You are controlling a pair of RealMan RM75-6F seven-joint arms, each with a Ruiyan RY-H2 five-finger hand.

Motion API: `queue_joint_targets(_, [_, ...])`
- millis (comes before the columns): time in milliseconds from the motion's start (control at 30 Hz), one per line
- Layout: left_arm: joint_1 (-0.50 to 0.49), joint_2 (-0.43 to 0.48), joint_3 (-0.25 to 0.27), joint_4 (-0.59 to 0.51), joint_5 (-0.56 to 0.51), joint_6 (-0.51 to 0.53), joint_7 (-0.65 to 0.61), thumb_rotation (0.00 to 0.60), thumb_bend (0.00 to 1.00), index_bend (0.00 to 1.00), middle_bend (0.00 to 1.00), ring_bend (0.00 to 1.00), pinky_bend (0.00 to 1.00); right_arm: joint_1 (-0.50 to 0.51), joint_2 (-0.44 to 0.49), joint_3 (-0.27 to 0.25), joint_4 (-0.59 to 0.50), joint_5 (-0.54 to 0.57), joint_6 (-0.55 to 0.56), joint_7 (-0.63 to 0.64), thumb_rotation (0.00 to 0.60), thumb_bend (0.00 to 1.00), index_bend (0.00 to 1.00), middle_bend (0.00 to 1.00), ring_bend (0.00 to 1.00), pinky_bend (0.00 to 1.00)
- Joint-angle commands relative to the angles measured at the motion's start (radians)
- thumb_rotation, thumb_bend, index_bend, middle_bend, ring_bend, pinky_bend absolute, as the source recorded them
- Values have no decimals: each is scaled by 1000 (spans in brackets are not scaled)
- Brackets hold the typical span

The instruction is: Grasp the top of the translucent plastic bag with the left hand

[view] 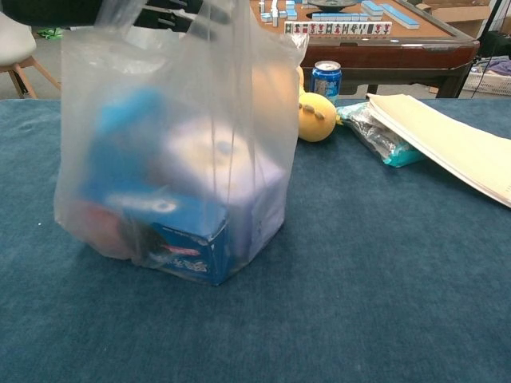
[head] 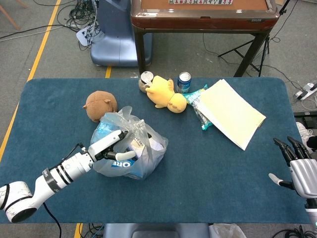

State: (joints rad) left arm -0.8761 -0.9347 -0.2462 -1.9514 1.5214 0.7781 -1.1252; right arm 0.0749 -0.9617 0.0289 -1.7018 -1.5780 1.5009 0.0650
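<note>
Seen from the head view, the robot's white left hand [head: 115,146] reaches over the mouth of the translucent plastic bag [head: 143,153], which stands on the left half of the blue felt tabletop [head: 208,163] with blue snack boxes inside. Its fingers lie among the crumpled top folds, yet whether they have closed on the plastic cannot be told from this angle; the reach looks finished and the grasp itself appears to be the step in hand. Next, the fingers probably need to gather the loose handles and close firmly before any lift. The dark-fingered right hand [head: 297,166] hangs at the tabletop's right edge, fingers spread and holding nothing. A brown plush toy [head: 100,104] sits just behind the bag; a yellow plush toy [head: 166,94], a blue drink can [head: 184,82] and a pale yellow paper pad [head: 230,113] lie well apart from it.

From the chest view, the bag [view: 172,159] fills the left of the picture, its contents blurred by the film into blue and white shapes. Only a dark sliver of the left hand [view: 172,12] shows at the top edge, cut off by the frame, so its grip stays unreadable. The right hand does not appear. The can [view: 326,78] and the yellow toy [view: 316,116] peek out beside the bag, and the pad [view: 447,140] runs off the right edge.
</note>
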Motion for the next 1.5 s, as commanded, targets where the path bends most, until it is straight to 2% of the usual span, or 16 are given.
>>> queue_joint_targets(33, [-25,-5,-7,-4,2,-26,-72,238,152,238,176,149,68,-2,0,0,1,1,0,0,600,115,63,208,28,108])
queue_joint_targets(233, [-63,-1,-2,3,64,-46,-251,240,152,241,176,151,68,-5,3,2,1,3,4,4,600,115,63,208,28,108])
queue_joint_targets(400, [-113,-22,14,35,126,-48,-473,241,152,243,176,151,68,-11,5,1,4,1,13,11,600,115,63,208,28,108])
queue_joint_targets(567, [-162,-51,18,66,129,-48,-615,242,152,250,176,152,68,-17,7,0,6,1,18,19,600,115,63,208,28,108])
queue_joint_targets(733, [-201,-89,18,105,89,-66,-665,241,152,255,177,152,68,-18,6,0,11,2,18,23,600,115,63,208,28,108])
queue_joint_targets(867, [-220,-117,12,137,45,-81,-655,239,152,262,179,154,68,-17,8,2,11,2,17,23,600,115,63,208,28,108])
queue_joint_targets(1100, [-241,-142,-23,150,-43,-108,-681,255,152,269,186,154,68,-12,10,5,9,9,4,21,600,115,63,208,28,108])
queue_joint_targets(1233, [-243,-141,-49,143,-79,-126,-739,298,152,274,193,161,74,-10,7,6,12,13,-1,23,600,115,63,208,28,108])
queue_joint_targets(1367, [-235,-121,-69,108,-90,-153,-835,351,152,278,203,176,156,-10,5,8,18,19,-4,27,600,115,63,208,28,108])
queue_joint_targets(1500, [-226,-96,-93,62,-93,-181,-954,548,152,285,235,212,251,-8,4,10,21,19,-7,30,600,115,63,209,28,108])
